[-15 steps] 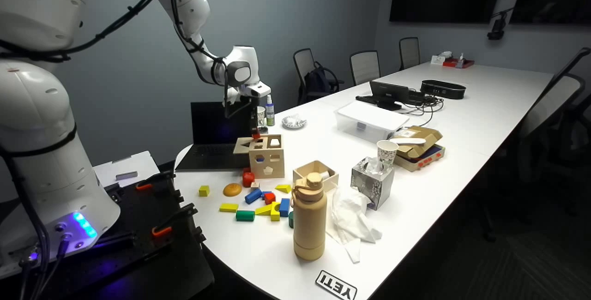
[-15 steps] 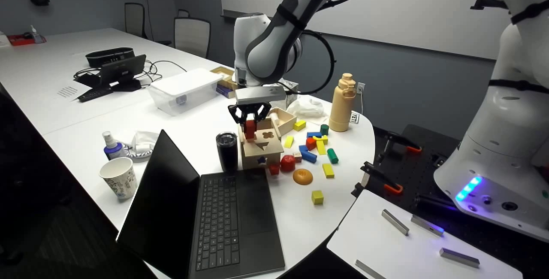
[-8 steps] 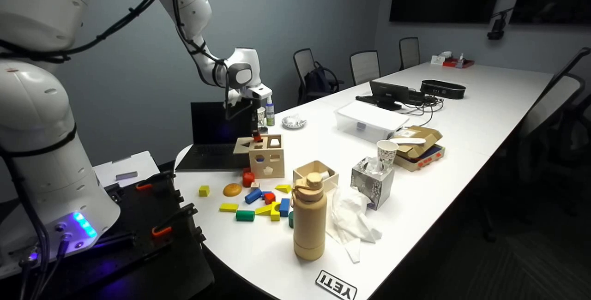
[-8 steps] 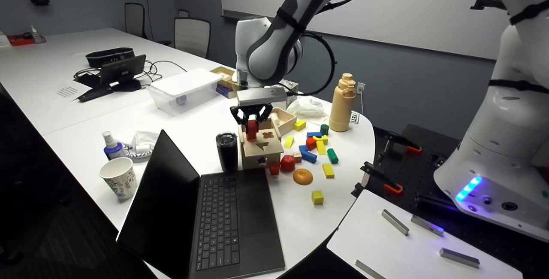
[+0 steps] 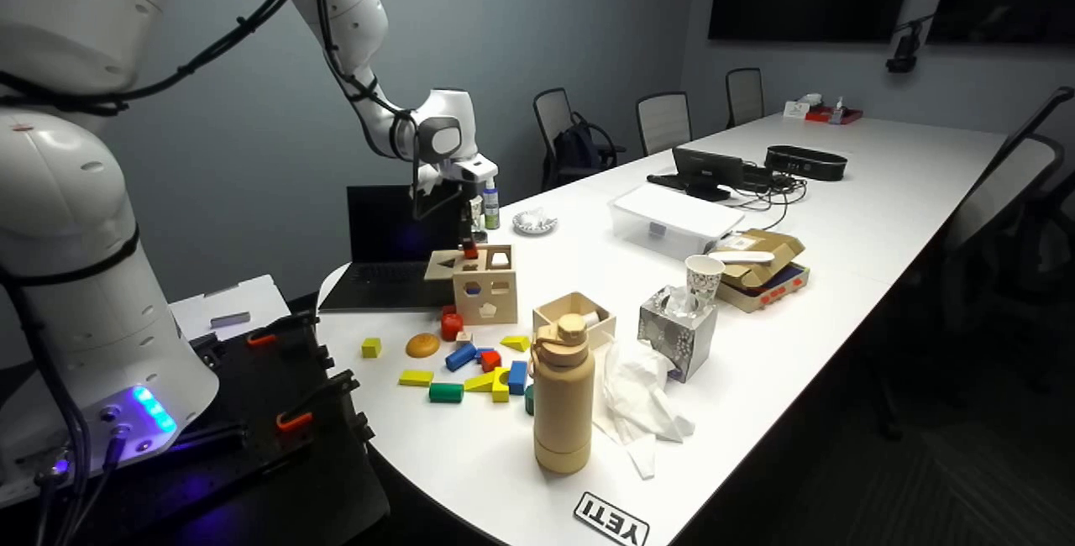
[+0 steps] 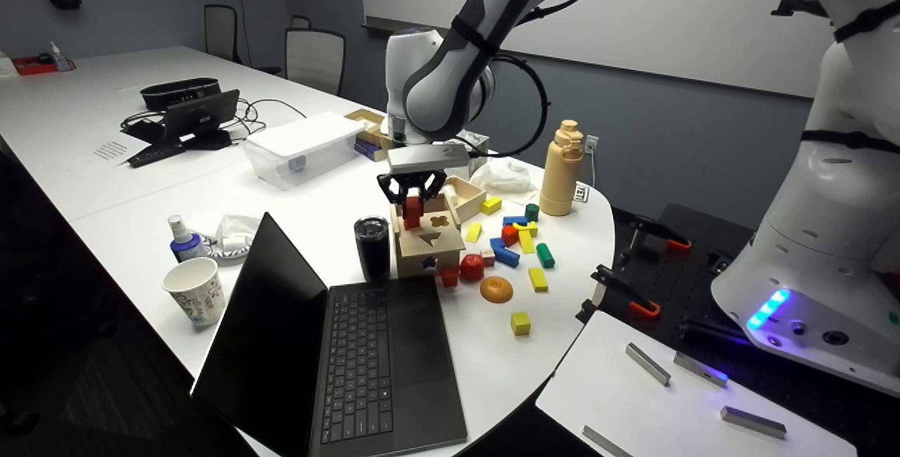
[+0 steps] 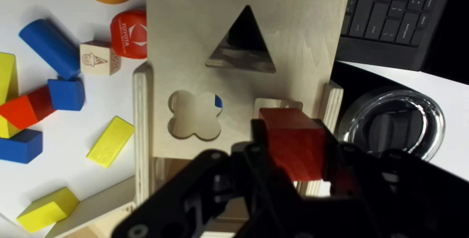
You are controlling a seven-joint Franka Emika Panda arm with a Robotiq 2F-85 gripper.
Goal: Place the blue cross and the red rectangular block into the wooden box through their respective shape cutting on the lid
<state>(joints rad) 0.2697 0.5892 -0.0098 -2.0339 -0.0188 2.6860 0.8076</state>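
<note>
Posting the red rectangular block [image 6: 413, 214] through the lid [image 7: 234, 84] seems the step in hand, the next move calling for squaring it to the four-sided cut-out [image 7: 274, 103], then lowering; the pincer [image 7: 291, 131] is clamped on it over the wooden box [image 5: 487, 294], long axis near upright, lower end towards the lid

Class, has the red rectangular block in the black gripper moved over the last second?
Yes: in both exterior views the red rectangular block sits slightly lower and further right in frame, judged against the unmoved pale cubic wooden box.

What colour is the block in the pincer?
The block is red, clearest in the wrist view.
</note>
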